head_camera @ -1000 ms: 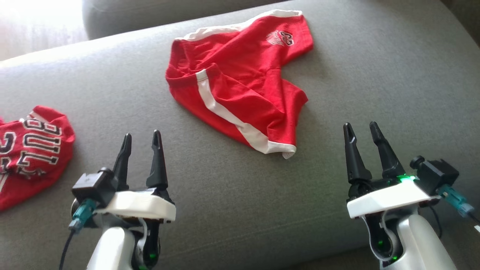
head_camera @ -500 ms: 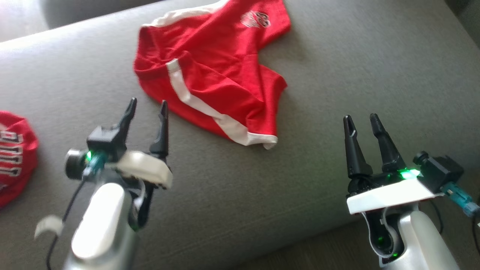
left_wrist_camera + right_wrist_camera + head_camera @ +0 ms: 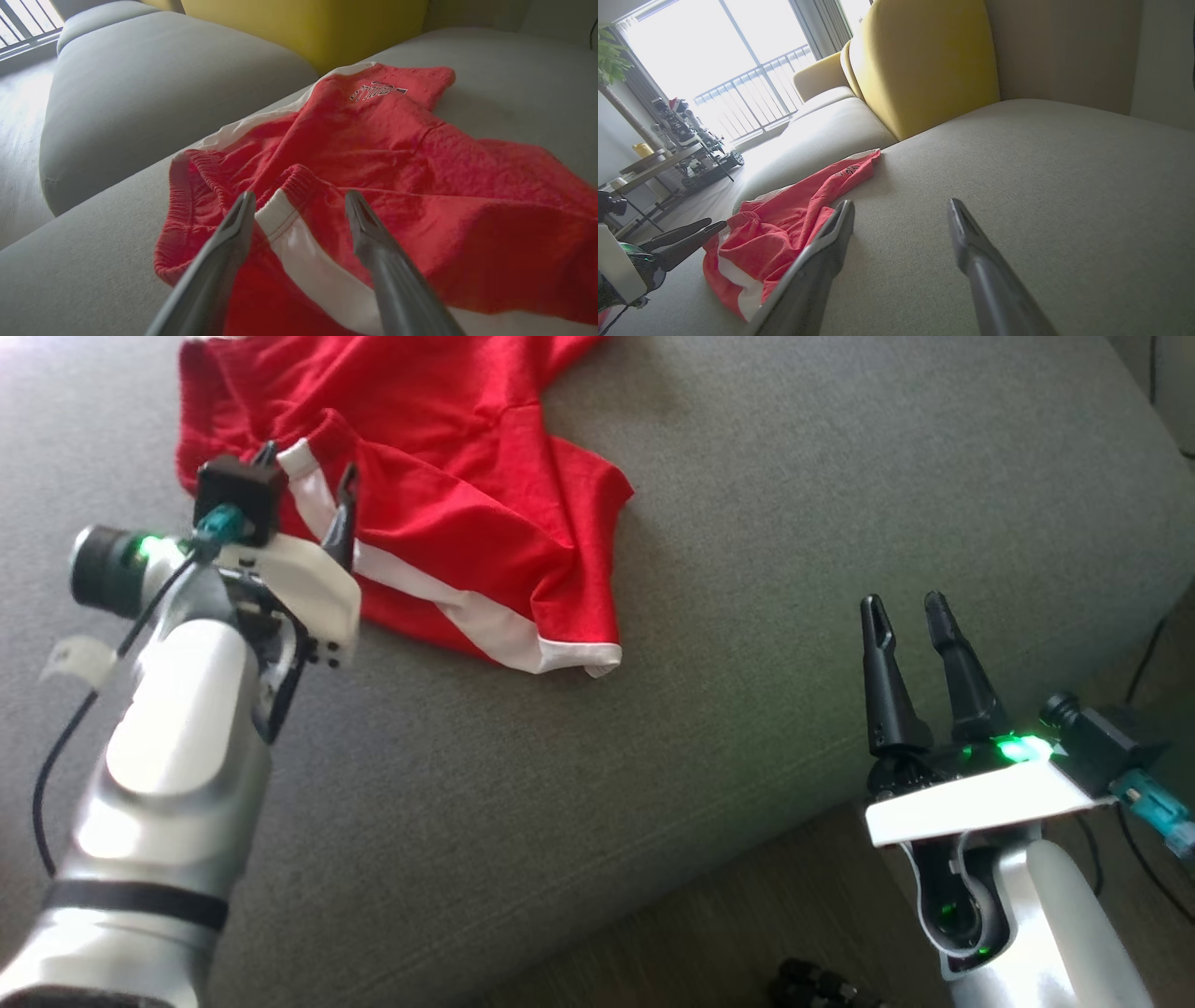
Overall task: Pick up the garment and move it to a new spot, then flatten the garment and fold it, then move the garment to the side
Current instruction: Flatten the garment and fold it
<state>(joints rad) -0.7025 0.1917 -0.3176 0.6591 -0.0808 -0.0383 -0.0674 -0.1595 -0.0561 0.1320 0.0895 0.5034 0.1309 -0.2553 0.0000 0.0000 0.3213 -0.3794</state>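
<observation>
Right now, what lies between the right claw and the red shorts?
Nothing but bare grey cushion between the right gripper and the shorts, seen in the head view.

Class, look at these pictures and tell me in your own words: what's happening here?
A two-armed robot is working on crumpled red shorts lying on a grey sofa cushion. Its left jaws stand open at the waistband, straddling the white stripe, with nothing gripped yet. Its right jaws stand open off to the side, clear of the fabric.
</observation>
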